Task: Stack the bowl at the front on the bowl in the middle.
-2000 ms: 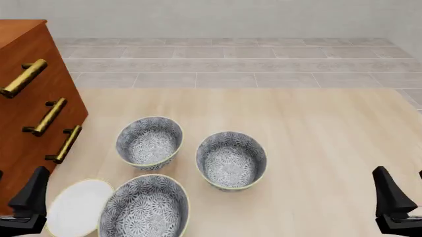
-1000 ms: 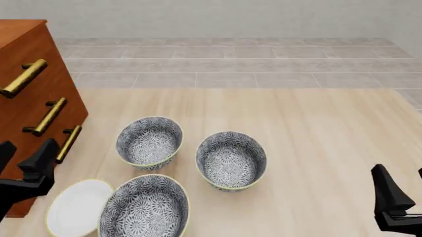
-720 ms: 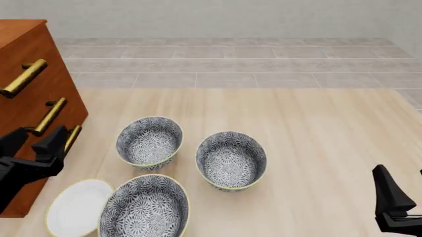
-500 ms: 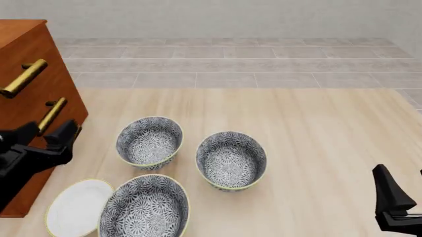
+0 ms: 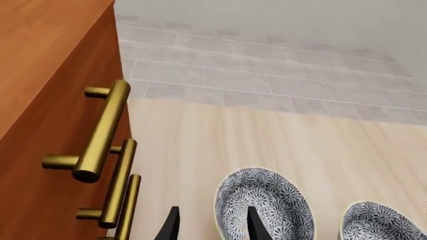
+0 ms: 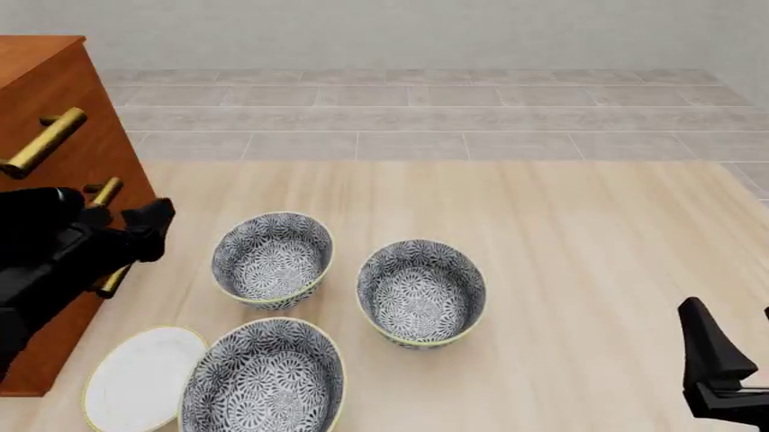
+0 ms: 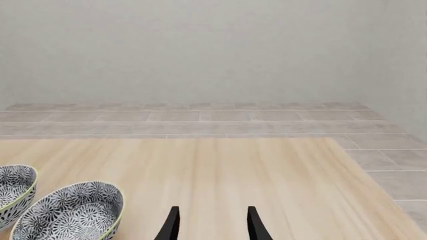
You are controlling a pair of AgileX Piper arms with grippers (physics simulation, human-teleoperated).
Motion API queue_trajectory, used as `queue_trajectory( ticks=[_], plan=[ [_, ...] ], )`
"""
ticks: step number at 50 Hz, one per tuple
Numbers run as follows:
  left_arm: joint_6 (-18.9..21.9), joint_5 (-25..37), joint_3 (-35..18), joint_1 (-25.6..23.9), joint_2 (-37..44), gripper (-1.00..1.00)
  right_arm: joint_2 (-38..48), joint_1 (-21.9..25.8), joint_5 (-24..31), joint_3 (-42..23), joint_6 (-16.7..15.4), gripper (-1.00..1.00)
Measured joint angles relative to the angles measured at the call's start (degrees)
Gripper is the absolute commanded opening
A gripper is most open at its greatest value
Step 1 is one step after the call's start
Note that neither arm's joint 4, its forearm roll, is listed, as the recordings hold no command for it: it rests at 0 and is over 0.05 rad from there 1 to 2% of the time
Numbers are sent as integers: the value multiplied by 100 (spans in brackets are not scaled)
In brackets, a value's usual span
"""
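Three bowls on pale wood table (image 6: 577, 225); grey tiled floor (image 6: 420, 117).

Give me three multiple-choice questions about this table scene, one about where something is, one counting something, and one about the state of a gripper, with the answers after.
1. Where does the flat white plate lie?
A. left of the grey-and-white floral front bowl
B. inside a bowl
C. on the wooden cabinet

2. How many floral bowls are on the light wooden table?
A. two
B. three
C. four

3. What is the left gripper doing?
A. clamping a bowl
B. open, holding nothing
C. gripping a brass handle

Answers: 1 A, the plate sits beside that bowl's left rim. 2 B, front, middle and far-left bowls. 3 B, the left wrist view shows a gap between empty fingers.
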Motion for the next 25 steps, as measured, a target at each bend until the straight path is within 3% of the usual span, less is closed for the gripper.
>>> queue_trajectory(
  ticks=[25],
  plan=[
    [-481, -19, -354, 86, 1267, 100, 32, 1, -33, 1, 1, 100]
  ],
)
